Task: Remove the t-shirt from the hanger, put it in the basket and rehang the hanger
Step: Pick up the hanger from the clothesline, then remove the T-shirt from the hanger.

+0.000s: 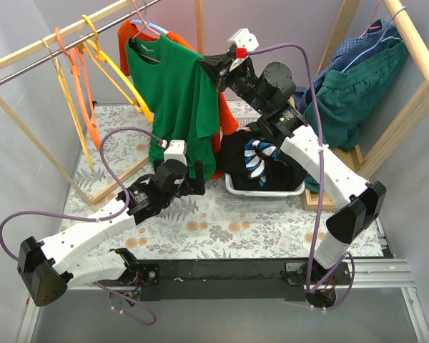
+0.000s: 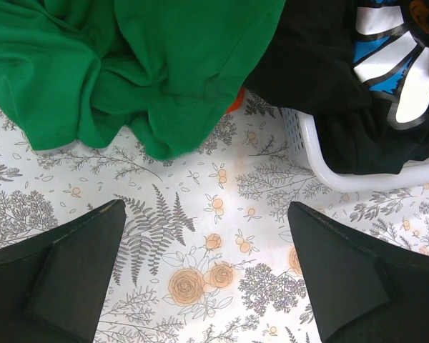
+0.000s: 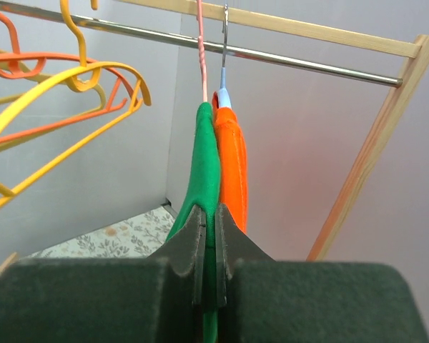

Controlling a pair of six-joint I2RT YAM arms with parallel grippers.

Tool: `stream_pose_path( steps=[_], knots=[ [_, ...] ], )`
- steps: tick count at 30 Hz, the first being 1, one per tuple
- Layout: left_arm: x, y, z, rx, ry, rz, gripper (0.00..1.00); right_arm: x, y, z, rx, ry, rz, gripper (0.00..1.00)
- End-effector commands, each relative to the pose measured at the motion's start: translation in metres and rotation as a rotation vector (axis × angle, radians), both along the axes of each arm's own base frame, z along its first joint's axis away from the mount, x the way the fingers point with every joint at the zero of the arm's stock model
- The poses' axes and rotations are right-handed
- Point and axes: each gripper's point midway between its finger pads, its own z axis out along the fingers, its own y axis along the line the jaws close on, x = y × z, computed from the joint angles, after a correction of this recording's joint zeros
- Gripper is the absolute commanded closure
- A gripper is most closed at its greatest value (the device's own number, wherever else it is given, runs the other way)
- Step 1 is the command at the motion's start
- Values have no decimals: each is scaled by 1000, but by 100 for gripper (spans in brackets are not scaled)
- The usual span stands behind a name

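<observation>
Top external view: the rail (image 1: 57, 53) climbs from 9 o'clock toward 12. The green t-shirt (image 1: 177, 93) hangs from it on a pink hanger (image 1: 144, 21) at about 11 o'clock, with its lower edge hanging free above the floral table (image 1: 222, 221). An orange t-shirt (image 1: 227, 123) hangs directly behind and touches it. Empty hangers (image 1: 86, 78), orange and yellow, crowd the rail on the shirt's 9 o'clock side, a little apart from it. A white basket (image 1: 264, 190) of dark clothes sits just beside the hem at its 4 o'clock. A second rack (image 1: 418, 50) of blue and teal garments closes off the 2 o'clock corner. The open tabletop lies toward 6 o'clock, between the hem and the arm bases.

The right gripper (image 1: 207, 66) sits at the shirt's 3 o'clock shoulder edge. Its wrist camera shows the jaws pinched together on a fold of the green cloth (the orange shoulder presses against that fold from 3 o'clock). The left gripper (image 1: 196, 184) hovers low at the hem's 5 o'clock, jaws spread wide and holding nothing. In its wrist view the hanging green hem lies at 11 o'clock beyond the fingers (image 2: 71, 271), not touching them, with the basket rim at 3 o'clock.
</observation>
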Motion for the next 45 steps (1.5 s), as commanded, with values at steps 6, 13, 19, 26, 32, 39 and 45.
stream_pose_path(
  steps=[6, 13, 19, 26, 32, 39, 45],
  knots=[
    [-5, 3, 7, -21, -7, 1, 2, -70, -49, 127, 275, -268, 51, 99],
    [-5, 5, 8, -20, -12, 7, 2, -89, -64, 121, 279, -283, 58, 99],
    [-5, 8, 12, -14, -18, 14, 2, -104, -74, 101, 227, -238, 63, 99],
    [-13, 5, 34, -44, -56, -58, 2, -128, -90, 19, 45, -109, 69, 99],
    [-28, 9, 53, -58, -111, -148, 2, -159, -106, -40, -44, -46, 110, 99],
    [-32, 15, 62, -55, -158, -172, 2, -182, -127, -101, -49, 65, 111, 99],
    [-29, 18, 79, -78, -247, -175, 3, -203, -143, -110, -55, 85, 120, 99]
  ],
)
